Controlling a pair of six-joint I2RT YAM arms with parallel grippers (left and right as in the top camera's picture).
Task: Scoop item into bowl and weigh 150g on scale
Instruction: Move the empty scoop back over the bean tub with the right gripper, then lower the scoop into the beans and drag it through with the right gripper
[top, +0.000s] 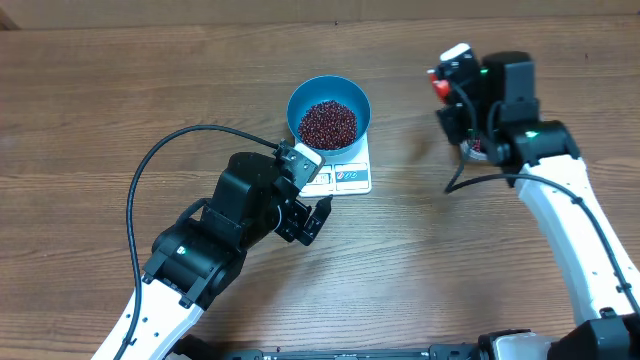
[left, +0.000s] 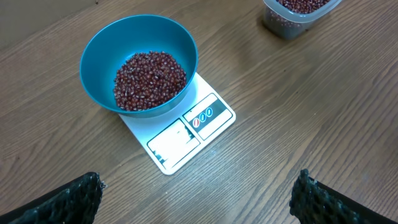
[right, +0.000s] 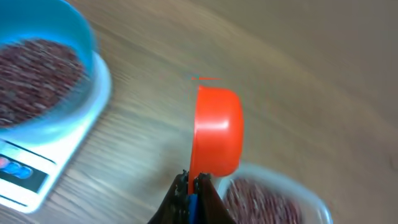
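The blue bowl (top: 296, 110) stands on the white scale (top: 345, 178) with a heap of dark red-brown beans (top: 328, 123) inside. My left gripper (top: 310, 215) hovers just in front of the scale, open with nothing between its fingers; its wrist view shows the bowl (left: 99, 74), beans (left: 149, 81), scale (left: 186, 140) and wide-apart fingertips (left: 71, 199). My right gripper (right: 194, 182) is shut on the handle of an orange-red scoop (right: 216, 130), raised on its side to the right of the bowl (right: 62, 124). No beans show in the scoop.
A clear plastic tub (right: 311, 208) of beans sits under the right gripper, also seen in the left wrist view as the tub (left: 298, 18) at the far right. In the overhead view the right arm (top: 560, 200) mostly hides it.
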